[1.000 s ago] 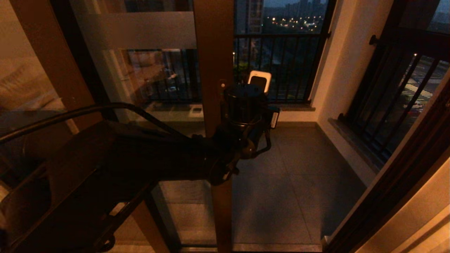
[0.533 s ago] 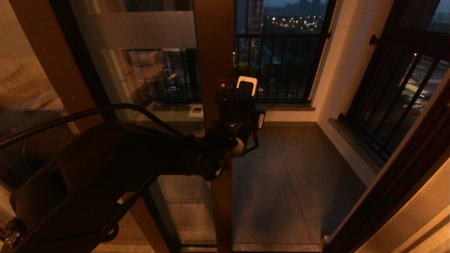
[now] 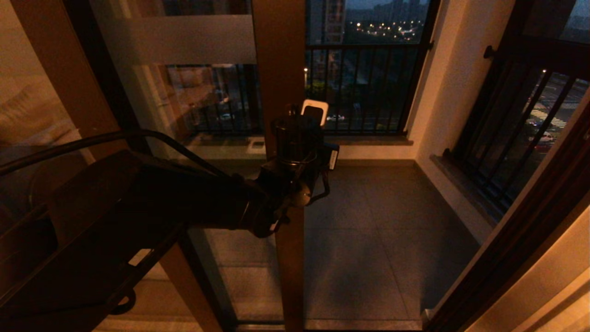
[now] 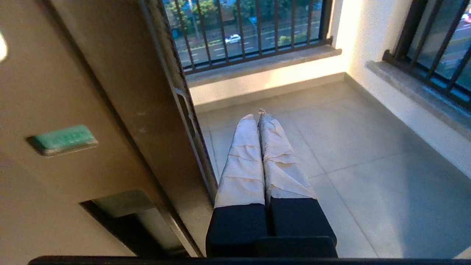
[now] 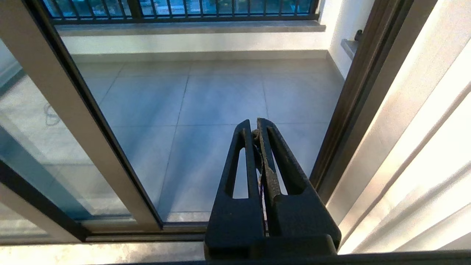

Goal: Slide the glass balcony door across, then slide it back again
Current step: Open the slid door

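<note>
The tall glass balcony door with its reddish-brown frame and frosted band near the top (image 3: 207, 138) stands in the left half of the head view, leaving the opening to the grey-tiled balcony floor (image 3: 382, 230) clear on its right. Its brown vertical stile (image 3: 279, 69) runs down the middle of that view, from top to bottom.

The left pincer (image 4: 258, 117) reaches forward at about mid-height of the stile, just past the door's free edge on the opening side. Its two white-wrapped fingers (image 4: 243, 158) are pressed together with nothing between them. In the left wrist view they lie just beside the door's edge, with the stile's broad face and a small green label (image 4: 63, 139) on the other side of that edge; whether a finger actually touches the frame is hard to tell from this angle. A dark recessed slot (image 4: 121, 217) shows in the stile near the wrist.

The right pincer (image 5: 254, 129) hangs low and apart from the door, pointing at the floor near the bottom track (image 5: 147, 226), its black fingers closed and empty. Black balcony railings (image 3: 364, 87) stand beyond.
</note>
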